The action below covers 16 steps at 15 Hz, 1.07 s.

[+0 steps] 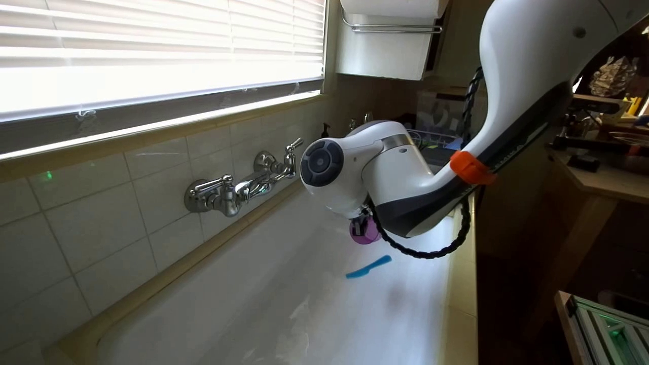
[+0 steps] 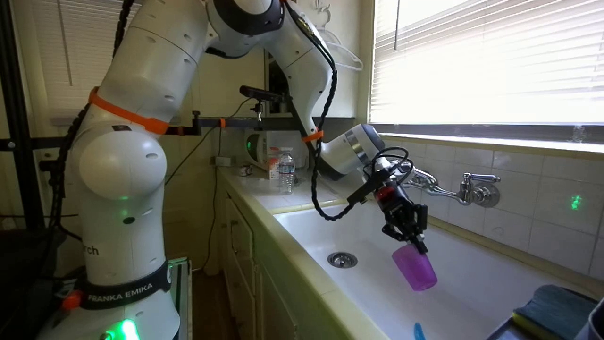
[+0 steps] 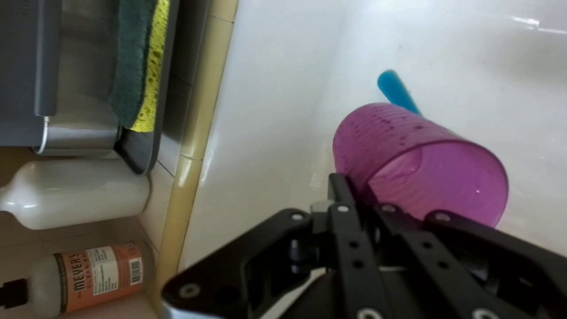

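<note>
My fingers (image 3: 340,190) are closed narrow on the wall of the purple cup (image 2: 415,267), at its rim, and the cup hangs tilted in the white sink (image 1: 243,304), mouth up toward me and base lower; it looks clear of the sink floor. I judge the rim suits me because a thin wall asks for little spread, and that one-sided pinch would explain the slant. On the sink floor near the cup lies a blue knife-like utensil (image 1: 369,267). An exterior view shows that utensil whole, on the near side of the cup; the wrist view has part of it hidden behind the cup, yet it alone lets me look into the mouth. An exterior view gives me the drain (image 2: 342,259), left of the cup, and the faucet (image 2: 466,191), farther off to the right; the wrist view lacks both. At left in the wrist view, beyond the sink's edge, a sponge (image 3: 133,66) rests in a dark tray (image 3: 139,148), probably to drip dry within reach, beside a white bottle (image 3: 84,192) and a soap bottle (image 3: 104,279) whose orange label I can read only there.
</note>
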Motion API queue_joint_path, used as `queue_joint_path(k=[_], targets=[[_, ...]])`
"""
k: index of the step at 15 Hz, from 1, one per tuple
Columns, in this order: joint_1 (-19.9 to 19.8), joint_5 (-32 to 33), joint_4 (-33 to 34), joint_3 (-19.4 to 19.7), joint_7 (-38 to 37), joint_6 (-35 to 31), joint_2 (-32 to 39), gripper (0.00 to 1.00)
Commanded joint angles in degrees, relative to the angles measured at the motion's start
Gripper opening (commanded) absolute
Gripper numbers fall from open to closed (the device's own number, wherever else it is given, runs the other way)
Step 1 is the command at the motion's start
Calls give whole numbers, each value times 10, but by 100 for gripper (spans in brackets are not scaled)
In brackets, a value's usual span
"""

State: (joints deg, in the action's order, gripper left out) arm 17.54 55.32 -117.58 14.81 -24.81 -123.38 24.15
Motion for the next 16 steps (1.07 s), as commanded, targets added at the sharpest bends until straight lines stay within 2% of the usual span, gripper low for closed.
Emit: queue_joint_path(k=[1,8,16], targets=[[-35,51,3,-52,-7,70,-11,1],[-66,104,14,-105,3,184,-8,1],[-76,148,32,-138,47,307,4,1]])
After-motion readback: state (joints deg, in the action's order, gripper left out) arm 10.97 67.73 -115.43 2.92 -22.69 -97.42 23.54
